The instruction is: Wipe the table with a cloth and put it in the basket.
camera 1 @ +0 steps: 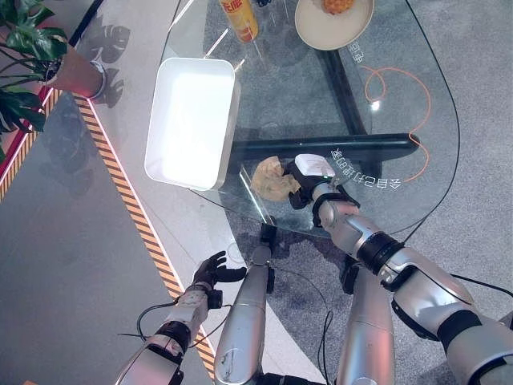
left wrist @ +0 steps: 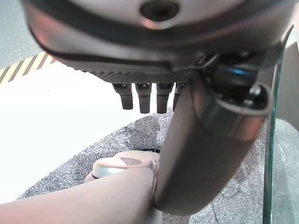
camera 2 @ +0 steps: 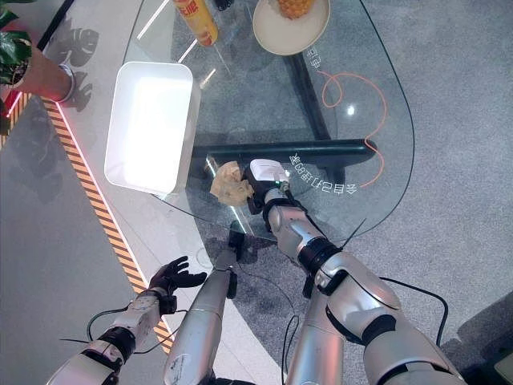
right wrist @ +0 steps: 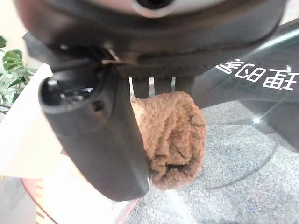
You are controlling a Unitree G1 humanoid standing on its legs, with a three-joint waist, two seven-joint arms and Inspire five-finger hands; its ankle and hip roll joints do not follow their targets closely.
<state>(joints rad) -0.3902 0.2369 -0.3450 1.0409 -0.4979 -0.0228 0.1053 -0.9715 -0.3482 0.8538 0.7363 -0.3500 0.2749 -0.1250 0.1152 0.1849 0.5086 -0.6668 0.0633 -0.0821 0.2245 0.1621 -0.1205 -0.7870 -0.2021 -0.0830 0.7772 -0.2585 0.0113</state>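
Plant: one potted plant (camera 1: 32, 56) at the upper left of the frame, standing on the floor beside the striped yellow and black line (camera 1: 132, 204).
Left hand: one, the left hand (camera 1: 212, 269) at the lower left of the frame, low beside the table edge and above the floor. Its fingers (left wrist: 142, 98) are spread and relaxed and they hold nothing.
Basket: one white basket (camera 1: 227, 120), a rectangular tray, on the left part of the glass table (camera 1: 401, 96). Nothing lies in it.
Can: one yellow and red can (camera 1: 240, 20) at the top of the frame, just right of the basket's far corner.
Cloth: one brown cloth (camera 1: 271, 178), crumpled, on the glass near the table's front edge, right of the basket's near corner and not in the basket.
Right hand: one, the right hand (camera 1: 309, 178) in the middle of the frame, touching the cloth's right side. In the right wrist view its thumb and fingers are clamped around the cloth (right wrist: 173, 135).
Plate: one beige plate (camera 1: 317, 32) at the top, right of the can, with one yellow fruit (camera 1: 338, 6) on it.
Line: one orange line (camera 1: 401, 104) curling at the right, printed on the glass.
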